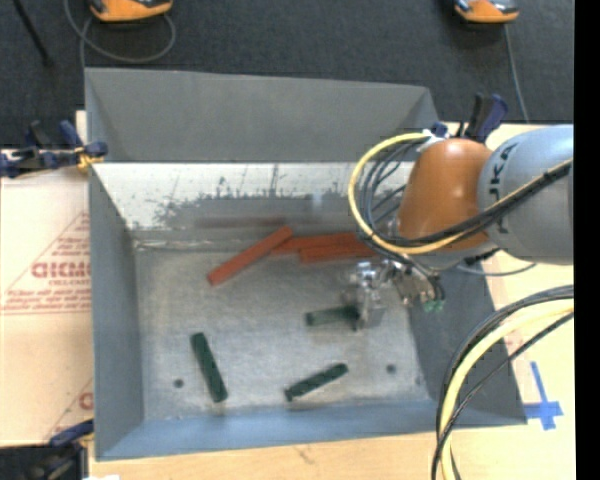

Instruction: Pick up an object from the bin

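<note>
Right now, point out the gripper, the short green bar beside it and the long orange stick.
gripper (370, 303): camera view, its tip.
short green bar (328, 318): camera view, its middle.
long orange stick (250, 256): camera view, mid-length.

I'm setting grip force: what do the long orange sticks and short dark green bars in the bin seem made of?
Orange sticks: rigid, likely painted wood or plastic; straight edges, flat matte colour, no shine. Dark green bars: probably the same kind, blocky and matte. Wood versus plastic stays open.
</note>
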Tool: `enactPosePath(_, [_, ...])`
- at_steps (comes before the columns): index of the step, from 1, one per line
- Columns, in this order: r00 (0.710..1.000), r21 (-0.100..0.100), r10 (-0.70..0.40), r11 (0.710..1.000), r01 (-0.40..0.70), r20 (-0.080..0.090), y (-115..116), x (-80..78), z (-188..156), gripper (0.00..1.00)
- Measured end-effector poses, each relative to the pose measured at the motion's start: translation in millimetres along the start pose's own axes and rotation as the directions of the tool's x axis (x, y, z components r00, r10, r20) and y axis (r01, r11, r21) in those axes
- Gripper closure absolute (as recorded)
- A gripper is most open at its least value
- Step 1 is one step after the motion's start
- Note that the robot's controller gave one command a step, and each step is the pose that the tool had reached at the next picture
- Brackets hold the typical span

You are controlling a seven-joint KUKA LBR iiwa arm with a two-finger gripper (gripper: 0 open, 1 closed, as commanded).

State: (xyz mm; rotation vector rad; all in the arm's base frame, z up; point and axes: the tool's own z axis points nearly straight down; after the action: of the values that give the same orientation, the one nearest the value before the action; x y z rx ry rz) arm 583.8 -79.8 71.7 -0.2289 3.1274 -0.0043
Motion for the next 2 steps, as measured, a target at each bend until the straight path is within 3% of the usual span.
enactPosePath(2, [1.0,0.0,-0.001,1.0,0.001,0.0,0.0,0.0,0.1,1.0])
